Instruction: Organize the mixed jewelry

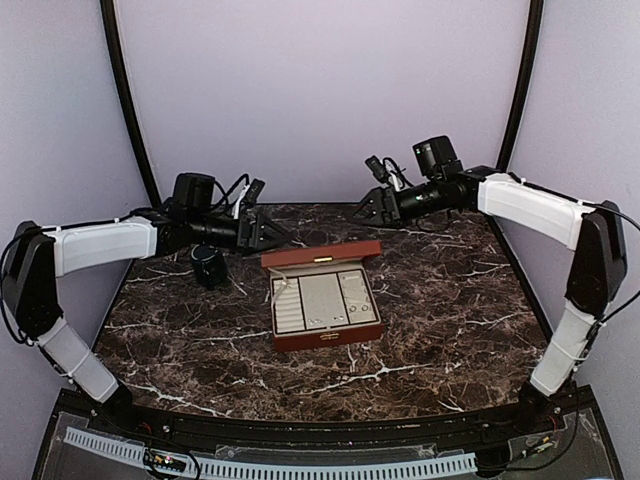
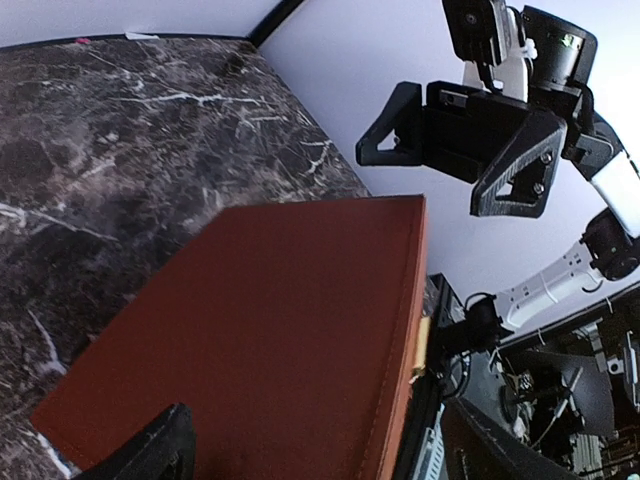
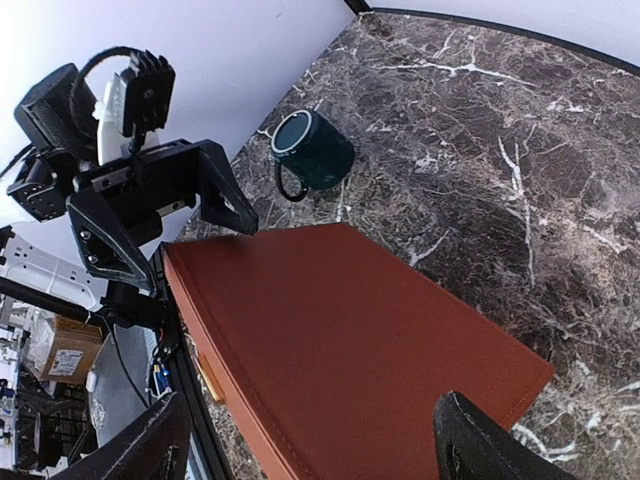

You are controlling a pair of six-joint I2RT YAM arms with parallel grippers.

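The red-brown wooden box (image 1: 322, 300) stands open mid-table, its lid (image 1: 320, 256) raised at the back. Its cream-lined tray (image 1: 300, 308) holds a few tiny pale specks (image 1: 352, 302), likely the jewelry, too small to tell apart. My left gripper (image 1: 266, 232) is open and empty just behind the lid's left end. My right gripper (image 1: 364, 208) is open and empty behind the lid's right end. In the left wrist view the lid's back (image 2: 280, 330) fills the space between my open fingers (image 2: 150, 450). The right wrist view shows the same lid (image 3: 350, 340) between its fingers (image 3: 480, 445).
A dark green cup (image 1: 208, 268) stands left of the box, under my left arm; it also shows in the right wrist view (image 3: 312, 150). The dark marble table (image 1: 430, 330) is walled by pale panels on the left, right and back.
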